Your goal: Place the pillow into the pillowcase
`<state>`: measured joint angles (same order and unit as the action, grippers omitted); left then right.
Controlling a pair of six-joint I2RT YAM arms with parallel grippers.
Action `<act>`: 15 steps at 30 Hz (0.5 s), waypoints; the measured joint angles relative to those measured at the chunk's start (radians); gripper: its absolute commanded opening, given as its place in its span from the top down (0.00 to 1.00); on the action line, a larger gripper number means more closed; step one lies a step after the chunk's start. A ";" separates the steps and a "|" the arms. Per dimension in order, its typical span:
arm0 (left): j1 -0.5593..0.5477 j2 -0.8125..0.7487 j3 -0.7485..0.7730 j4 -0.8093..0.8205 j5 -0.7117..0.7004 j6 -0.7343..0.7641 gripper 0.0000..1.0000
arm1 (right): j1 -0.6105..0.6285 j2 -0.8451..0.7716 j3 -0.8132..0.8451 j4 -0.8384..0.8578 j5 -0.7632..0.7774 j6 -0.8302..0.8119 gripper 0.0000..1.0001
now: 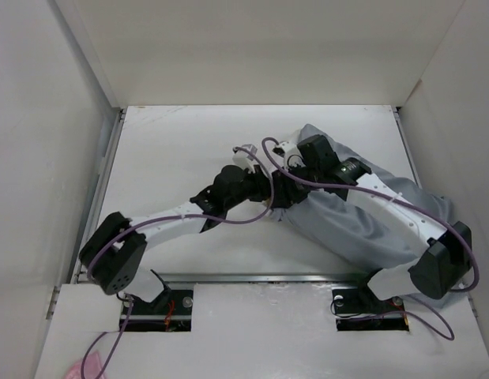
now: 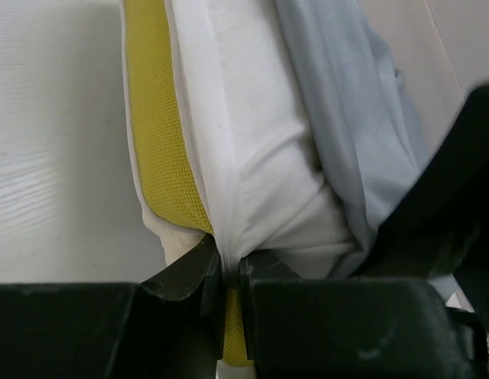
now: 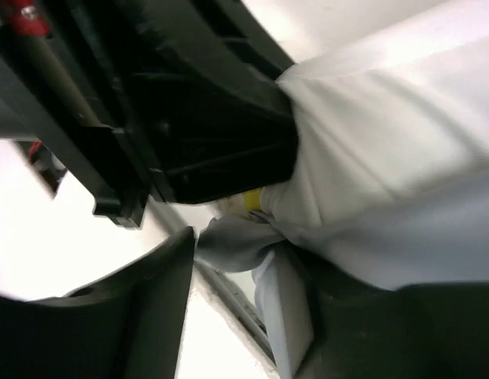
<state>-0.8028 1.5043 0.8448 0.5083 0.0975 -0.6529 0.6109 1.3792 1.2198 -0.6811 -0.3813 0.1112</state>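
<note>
Both arms meet over the middle of the white tabletop (image 1: 181, 142), wrists almost touching, purple cables looping above them. The grey pillowcase (image 1: 362, 221) lies wrinkled on the right half of the tabletop. It runs diagonally from the centre back toward the right arm's base, and that arm stretches out above it.

From the left wrist, the left gripper (image 2: 234, 272) is pinched tight on the pillow (image 2: 260, 158). Its jaws are all but closed, with a thin fold of white fabric nipped between them. The yellow edge strip (image 2: 161, 142) runs along the pillow's outer side, and a little of it shows below the pinch too. The pillow bulges away from the grip, puffy and creased. Grey pillowcase cloth already covers its far side, while the near end, with the yellow strip, is bare and outside the case.

From the right wrist, the right gripper (image 3: 256, 268) has its jaws partly apart. A bunched grey tuft of pillowcase sits in the gap, lying against one finger, with a clear sliver of tabletop between the tuft and the other finger. So the cloth lies between the jaws without being clamped. Just above the tuft, the black body of the left gripper crowds the view, and a speck of yellow peeks out beside it. White pillow fabric fills the upper right.
</note>
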 measured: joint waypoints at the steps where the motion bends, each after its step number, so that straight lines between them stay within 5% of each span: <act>1: 0.002 -0.045 -0.036 -0.004 -0.013 0.006 1.00 | 0.006 0.019 0.021 -0.007 -0.017 -0.001 0.40; 2: 0.005 -0.085 -0.069 -0.005 -0.025 0.011 1.00 | 0.012 0.031 0.044 -0.015 -0.031 -0.001 0.27; 6: 0.013 -0.174 -0.147 -0.005 -0.054 0.022 1.00 | 0.026 0.020 0.142 -0.035 -0.026 -0.006 0.09; 15: 0.011 -0.131 -0.175 0.017 0.035 0.040 0.98 | -0.003 0.018 0.335 -0.068 0.250 0.021 0.10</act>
<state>-0.7918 1.3735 0.6697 0.5251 0.1329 -0.6125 0.6075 1.3972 1.5551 -0.7490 -0.1310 0.1326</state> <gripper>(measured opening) 0.052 0.920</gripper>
